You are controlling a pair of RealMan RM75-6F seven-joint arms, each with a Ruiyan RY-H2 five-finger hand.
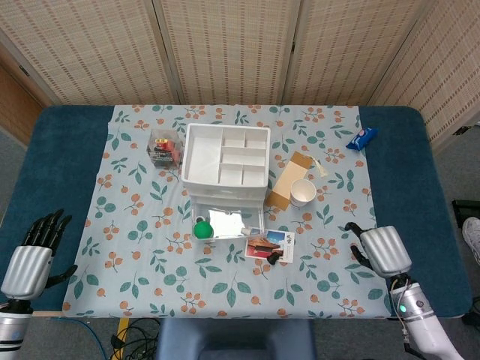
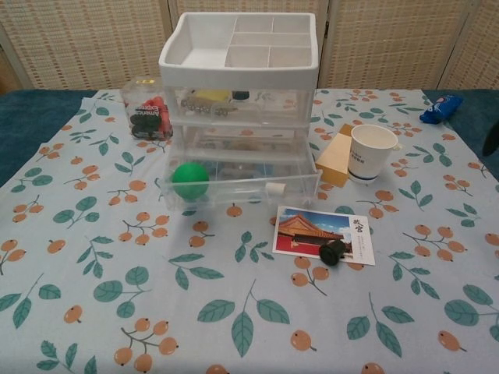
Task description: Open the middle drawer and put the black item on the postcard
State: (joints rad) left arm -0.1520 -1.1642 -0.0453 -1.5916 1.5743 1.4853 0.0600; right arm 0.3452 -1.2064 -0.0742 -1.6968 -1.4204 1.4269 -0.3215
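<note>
Right hand [image 1: 384, 250]: fingers curled under the palm shell, nothing in them as far as the head view shows; it sits near the table's right front edge, well apart from the work. Left hand [image 1: 31, 259]: fingers [image 1: 46, 227] spread, empty, off the left front corner of the cloth. Only a fingertip of the right hand shows in the chest view.

Black item [image 2: 332, 252]: lies on the postcard [image 2: 323, 234], at its front edge, partly overhanging toward the cloth. The postcard sits just in front of the pulled-out drawer [image 2: 242, 178], which holds a green ball [image 2: 190, 178].

Judgement: placement looks done. Risks from here:
- the item, perched at the card's edge, could roll off if the table or cloth is jolted;
- any hand passing back low over the card could sweep it;
- the paper cup [image 2: 370, 153] nearby could tip in such a pass.
</note>
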